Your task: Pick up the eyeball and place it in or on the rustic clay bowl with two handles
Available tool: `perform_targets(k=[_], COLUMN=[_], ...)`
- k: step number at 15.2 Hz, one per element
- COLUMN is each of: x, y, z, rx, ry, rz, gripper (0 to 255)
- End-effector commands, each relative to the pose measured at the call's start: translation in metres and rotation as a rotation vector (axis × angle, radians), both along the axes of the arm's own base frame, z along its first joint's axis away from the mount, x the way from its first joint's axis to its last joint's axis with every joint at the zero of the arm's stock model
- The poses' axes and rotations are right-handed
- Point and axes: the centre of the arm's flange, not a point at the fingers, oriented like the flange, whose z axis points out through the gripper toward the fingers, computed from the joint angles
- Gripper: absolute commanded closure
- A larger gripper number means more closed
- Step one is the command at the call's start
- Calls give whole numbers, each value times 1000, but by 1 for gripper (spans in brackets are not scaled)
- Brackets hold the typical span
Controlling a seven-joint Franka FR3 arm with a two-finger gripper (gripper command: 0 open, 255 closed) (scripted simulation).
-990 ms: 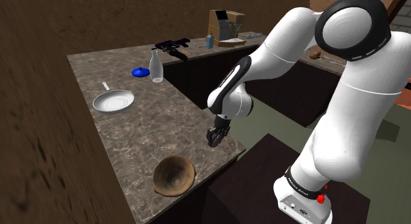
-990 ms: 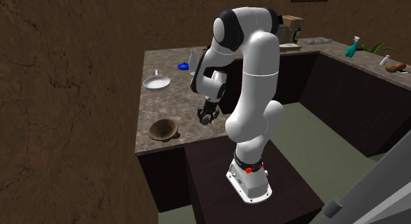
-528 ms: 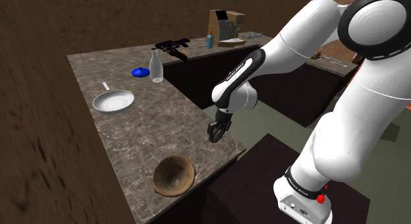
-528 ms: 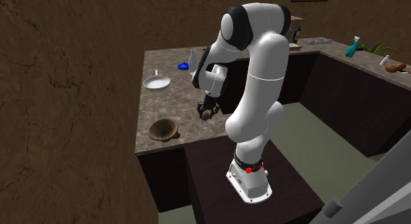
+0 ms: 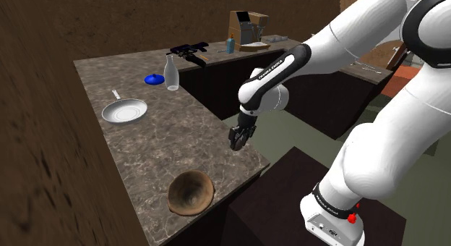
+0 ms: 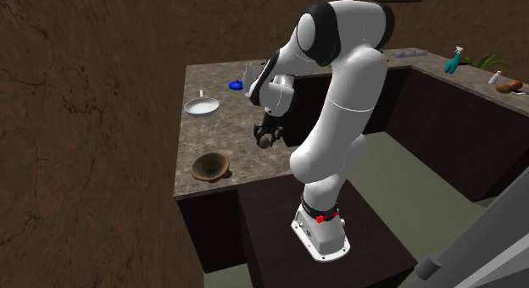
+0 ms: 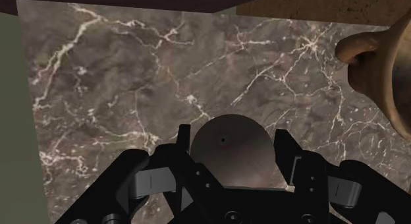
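Note:
A grey eyeball (image 7: 229, 157) with a small dark pupil sits clasped between my two black fingers. The gripper (image 7: 232, 140) is shut on it and hangs a little above the marble counter (image 5: 166, 140), near that counter's edge. In the shoulder view the gripper (image 5: 235, 141) is up and to the right of the brown clay bowl (image 5: 191, 192), well apart from it. One handle of the bowl (image 7: 371, 56) shows off to the side of the fingers. From the second exterior view, the gripper (image 6: 266, 141) is to the right of the bowl (image 6: 209, 167).
A white frying pan (image 5: 124, 111), a blue dish (image 5: 152, 79) and a clear bottle (image 5: 171, 73) stand farther back on the counter. A coffee machine (image 5: 248, 29) is at the far corner. The counter's edge drops to a green floor (image 5: 289, 132) right beside the gripper.
The gripper, holding the eyeball, has risen off the counter and drifted slightly away from the bowl. The arm's upper links swung up and to the shoulder view's right.

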Motion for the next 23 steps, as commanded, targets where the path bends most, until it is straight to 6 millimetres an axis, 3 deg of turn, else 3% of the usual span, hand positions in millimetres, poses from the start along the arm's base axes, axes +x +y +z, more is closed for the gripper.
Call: perform_targets(k=[1, 12, 23], x=[0, 0, -18], y=[1, 1, 145], z=[9, 63, 65], rx=[0, 0, 0], ry=[1, 1, 1], rz=[0, 0, 0], gripper=[255, 255, 255])
